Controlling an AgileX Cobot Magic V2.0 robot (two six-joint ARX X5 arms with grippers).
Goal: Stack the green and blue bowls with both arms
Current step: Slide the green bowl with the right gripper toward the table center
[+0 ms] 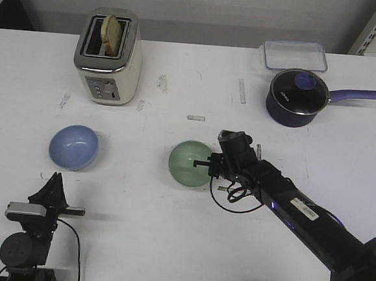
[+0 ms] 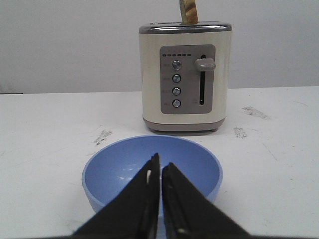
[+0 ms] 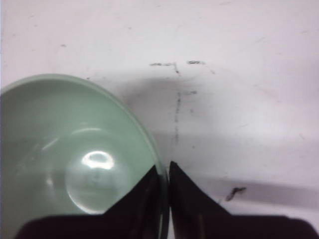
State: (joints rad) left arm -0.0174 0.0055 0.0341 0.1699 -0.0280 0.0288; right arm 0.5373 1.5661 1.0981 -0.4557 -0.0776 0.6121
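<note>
The pale green bowl (image 1: pixel 187 161) sits at the table's middle. My right gripper (image 1: pixel 211 163) is shut on its right rim, one finger inside the bowl and one outside; in the right wrist view the green bowl (image 3: pixel 65 149) has its rim pinched at the gripper (image 3: pixel 163 169). I cannot tell whether the bowl is lifted. The light blue bowl (image 1: pixel 74 147) stands upright and empty at the left. My left gripper (image 1: pixel 56 179) is shut and empty, a short way in front of it. In the left wrist view the gripper (image 2: pixel 160 163) points at the blue bowl (image 2: pixel 114 169).
A cream toaster (image 1: pixel 108 56) with a slice of bread stands at the back left, behind the blue bowl. A dark navy lidded saucepan (image 1: pixel 297 97) with a long handle and a clear container (image 1: pixel 295 56) stand at the back right.
</note>
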